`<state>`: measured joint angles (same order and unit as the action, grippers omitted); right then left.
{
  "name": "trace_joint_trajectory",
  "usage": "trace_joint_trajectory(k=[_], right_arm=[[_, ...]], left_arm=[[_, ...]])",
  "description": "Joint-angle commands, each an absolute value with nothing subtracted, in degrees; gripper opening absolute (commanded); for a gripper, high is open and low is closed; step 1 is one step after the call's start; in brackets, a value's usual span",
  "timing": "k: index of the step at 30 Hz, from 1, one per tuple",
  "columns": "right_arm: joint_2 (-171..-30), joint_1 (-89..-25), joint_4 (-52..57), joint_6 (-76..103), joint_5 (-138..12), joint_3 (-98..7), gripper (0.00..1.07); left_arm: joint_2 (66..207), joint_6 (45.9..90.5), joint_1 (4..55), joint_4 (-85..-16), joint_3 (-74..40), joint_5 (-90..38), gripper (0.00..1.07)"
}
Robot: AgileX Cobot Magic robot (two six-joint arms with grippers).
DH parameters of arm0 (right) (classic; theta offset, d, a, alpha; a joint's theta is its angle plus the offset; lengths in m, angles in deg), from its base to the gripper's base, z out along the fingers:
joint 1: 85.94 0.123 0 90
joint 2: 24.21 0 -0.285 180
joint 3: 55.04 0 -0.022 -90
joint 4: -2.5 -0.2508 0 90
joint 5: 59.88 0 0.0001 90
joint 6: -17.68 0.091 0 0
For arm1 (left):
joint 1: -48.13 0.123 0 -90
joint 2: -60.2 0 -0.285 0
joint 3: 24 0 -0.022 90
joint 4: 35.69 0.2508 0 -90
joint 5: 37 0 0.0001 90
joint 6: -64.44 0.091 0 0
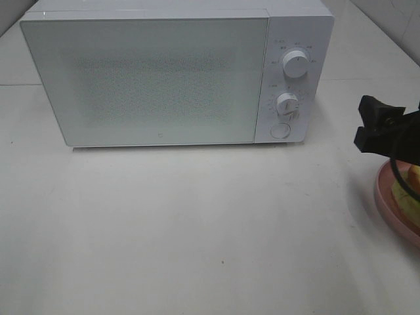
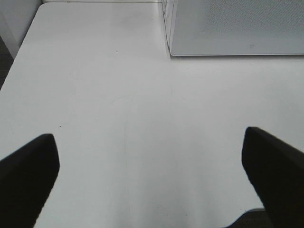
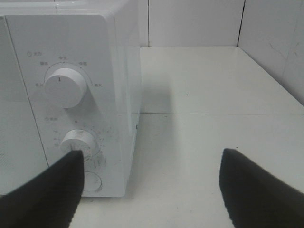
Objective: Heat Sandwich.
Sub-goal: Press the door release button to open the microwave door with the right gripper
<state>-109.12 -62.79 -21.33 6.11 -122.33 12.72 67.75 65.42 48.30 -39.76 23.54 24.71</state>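
Nearest you is the bare worktop [image 1: 197,230], a smooth matte white slab with a few faint specks.

Your left pincer [image 2: 149,142] shows only in its own wrist view. Its two blunt black fingers are spread wide over the blank surface, released, with nothing between them.

The microwave [image 1: 151,79] is a boxy white unit with rounded corners. Its door [image 1: 131,39] is shut flat, a frosted panel with a fine dotted mesh. On the control strip at its right sit an upper knob [image 1: 296,65], a lower knob [image 1: 287,105] and a round button [image 1: 280,130], all white. The right wrist view makes the printed marks around the knobs crisp, while the overhead view blurs them.

Further right, your right pincer [image 1: 364,123], black and angular, hangs with its jaws parted, grasping nothing, near the round pink plate [image 1: 387,203] at the frame's edge. The sandwich [image 1: 403,195] lies on that plate, yellow and bready with a pale layer, crossed by a black cable [image 1: 396,172] and partly cut off. Only the overhead view shows the plate and sandwich.
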Motion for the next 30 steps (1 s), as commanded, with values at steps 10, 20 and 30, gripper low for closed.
trace_joint_trajectory(k=[10,20,30], right_arm=[[-120.1,-45.0,-37.9,3.9,-134.3,12.7,0.75],[-125.4,-39.6,-40.2,7.2,-135.3,12.4,0.75],[-125.5,-39.1,-40.2,8.7,-135.2,12.2,0.75]], left_arm=[[66.4,65.3,48.0,-39.6,23.6,24.4,1.00],[66.4,65.3,48.0,-39.6,23.6,24.4,1.00],[66.4,65.3,48.0,-39.6,23.6,24.4,1.00]])
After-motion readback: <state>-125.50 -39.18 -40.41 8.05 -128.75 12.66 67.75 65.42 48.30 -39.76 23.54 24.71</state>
